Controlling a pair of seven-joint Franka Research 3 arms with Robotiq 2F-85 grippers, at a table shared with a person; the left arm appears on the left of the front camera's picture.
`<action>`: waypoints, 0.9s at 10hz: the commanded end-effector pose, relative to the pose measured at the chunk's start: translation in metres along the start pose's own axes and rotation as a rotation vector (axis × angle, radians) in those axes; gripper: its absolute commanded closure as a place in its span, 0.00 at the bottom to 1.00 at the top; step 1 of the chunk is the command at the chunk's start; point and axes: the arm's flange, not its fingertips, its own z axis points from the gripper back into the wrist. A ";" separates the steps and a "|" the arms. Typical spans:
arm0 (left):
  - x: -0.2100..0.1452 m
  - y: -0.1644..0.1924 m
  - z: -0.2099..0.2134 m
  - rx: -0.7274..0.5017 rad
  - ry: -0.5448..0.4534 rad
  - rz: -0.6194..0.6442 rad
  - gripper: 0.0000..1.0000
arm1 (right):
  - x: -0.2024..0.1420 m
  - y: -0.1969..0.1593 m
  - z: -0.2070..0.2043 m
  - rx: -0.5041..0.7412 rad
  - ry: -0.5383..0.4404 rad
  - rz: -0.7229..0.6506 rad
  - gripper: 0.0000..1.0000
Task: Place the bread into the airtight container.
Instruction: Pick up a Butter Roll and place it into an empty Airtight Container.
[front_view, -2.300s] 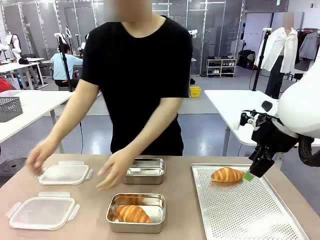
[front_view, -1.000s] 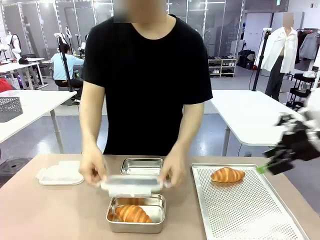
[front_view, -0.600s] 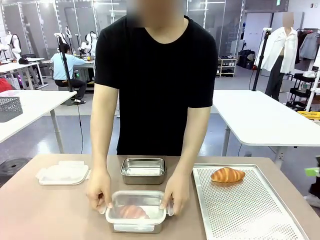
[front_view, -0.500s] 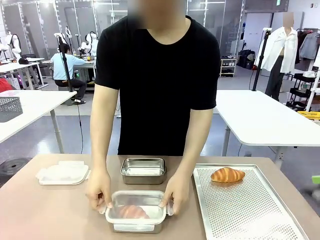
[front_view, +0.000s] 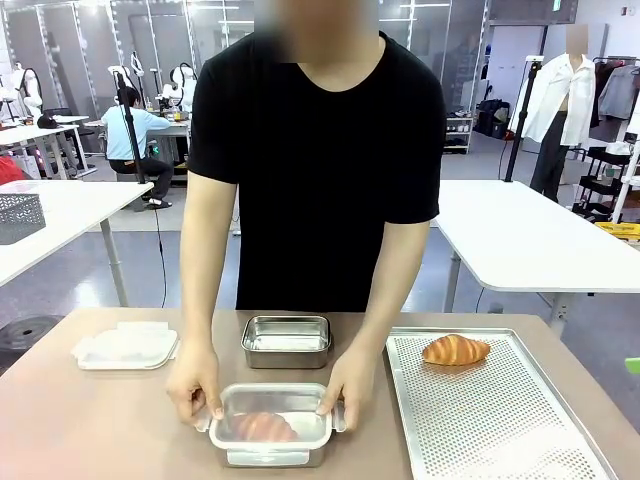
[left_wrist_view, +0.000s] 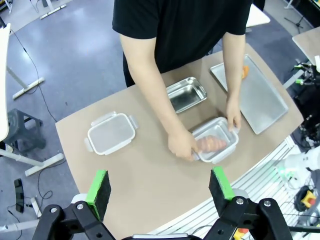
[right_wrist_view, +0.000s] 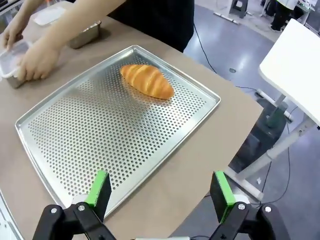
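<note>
Waiting seems right: left gripper (left_wrist_view: 158, 182) and right gripper (right_wrist_view: 159, 184) hang wide open, empty, while the person's hands (front_view: 195, 388) lid the container (front_view: 265, 458) at the table's (front_view: 90, 430) near edge, one croissant (front_view: 262, 427) inside. The second croissant (right_wrist_view: 147, 80), on the tray (right_wrist_view: 100, 130), shows whole in the right wrist view; a forearm (left_wrist_view: 233, 70) mostly hides it in the left one.

left end effector (left_wrist_view: 159, 182): jaws wide apart, high over table (left_wrist_view: 130, 180) | person's hand (left_wrist_view: 181, 146) on lidded container (left_wrist_view: 223, 155) | bread (left_wrist_view: 209, 144) seemingly inside

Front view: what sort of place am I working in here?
Probably an open lab or workshop hall, not a kitchen: white worktables, glass partition walls and a storage shelf at the back.
</note>
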 end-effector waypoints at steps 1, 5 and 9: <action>0.000 -0.001 0.001 -0.003 -0.002 0.002 0.00 | 0.002 0.001 0.001 -0.002 -0.017 -0.017 0.00; 0.000 -0.001 0.001 -0.003 -0.002 0.002 0.00 | 0.002 0.001 0.001 -0.002 -0.017 -0.017 0.00; 0.000 -0.001 0.001 -0.003 -0.002 0.002 0.00 | 0.002 0.001 0.001 -0.002 -0.017 -0.017 0.00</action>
